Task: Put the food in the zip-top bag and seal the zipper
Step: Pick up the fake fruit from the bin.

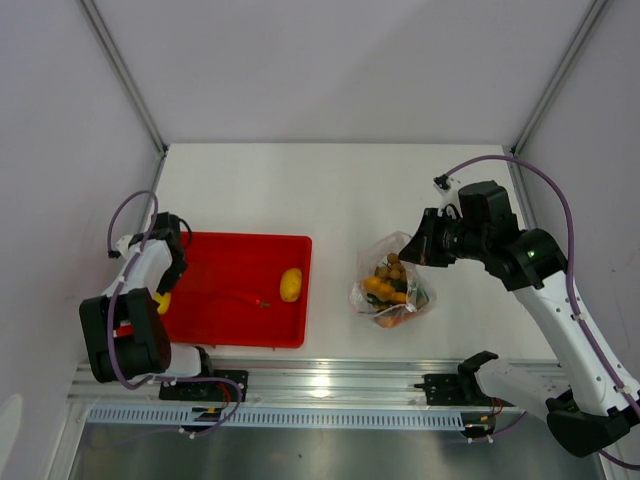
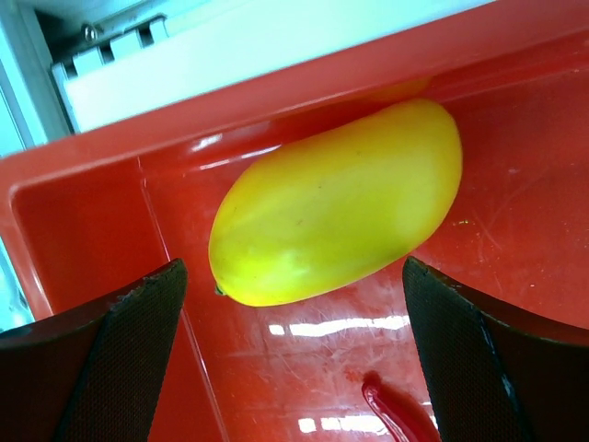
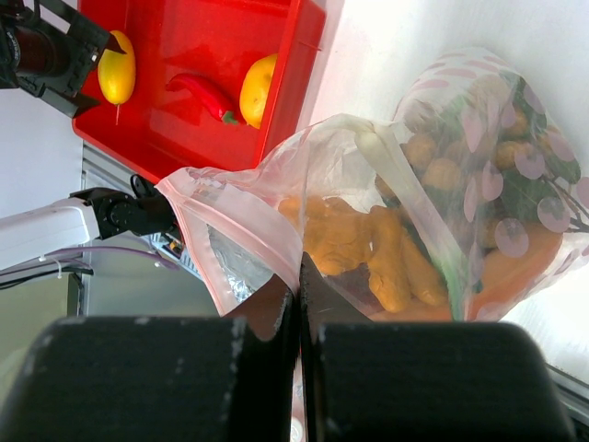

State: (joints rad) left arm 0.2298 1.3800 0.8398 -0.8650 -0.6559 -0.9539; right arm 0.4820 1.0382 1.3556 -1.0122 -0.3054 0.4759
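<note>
The clear zip-top bag [image 1: 392,287] lies on the white table right of the tray, stuffed with orange, tan and green toy food [image 3: 396,258]. My right gripper [image 3: 300,287] is shut on the bag's rim beside the pink zipper [image 3: 241,230], and the mouth gapes open. In the top view this right gripper [image 1: 413,251] sits at the bag's far right corner. My left gripper [image 2: 294,359] hangs open over the tray's left end, just short of a yellow oval fruit [image 2: 340,203]. A red chili [image 1: 245,299] and a yellow lemon [image 1: 290,284] lie further right in the tray.
The red tray [image 1: 235,248] sits left of centre, its near wall close to the metal rail [image 1: 320,385] at the table's front. The enclosure's white walls stand on both sides. White table surface lies between tray and bag.
</note>
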